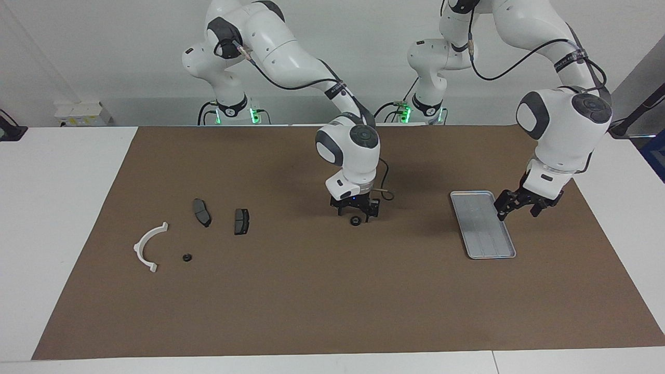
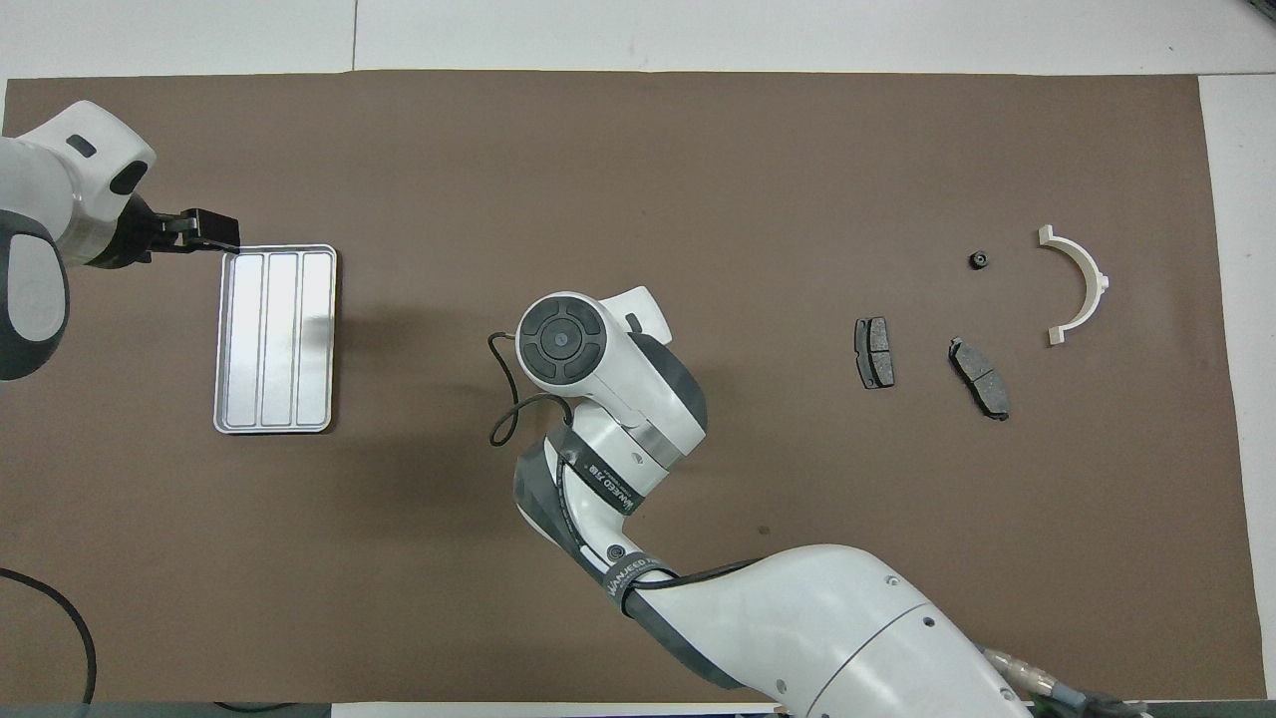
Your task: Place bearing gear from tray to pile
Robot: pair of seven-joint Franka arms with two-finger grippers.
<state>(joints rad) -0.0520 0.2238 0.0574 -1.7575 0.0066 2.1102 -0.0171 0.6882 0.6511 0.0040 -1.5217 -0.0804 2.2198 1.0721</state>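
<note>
Right pincer (image 1: 358, 213) hangs low over mid-mat, jaws parted around the bearing gear (image 1: 356, 221), which lies on the brown mat (image 1: 322, 301) well apart from the tray (image 1: 483, 224), toward the pile. I cannot tell whether the fingertips touch it yet. I judge the gear small, hard, dense for its size, likely slick metal; a ring that could roll or squirt out. Best hold: across its outer rim, fingers square and low.

Left pincer (image 1: 522, 203) waits released just beside the tray's edge, holding nothing. The tray looks bare.

Pile: a second gear (image 1: 187, 256), a white arc (image 1: 148, 246), two brake pads (image 1: 201, 212) (image 1: 241, 221), well apart from the tray.
</note>
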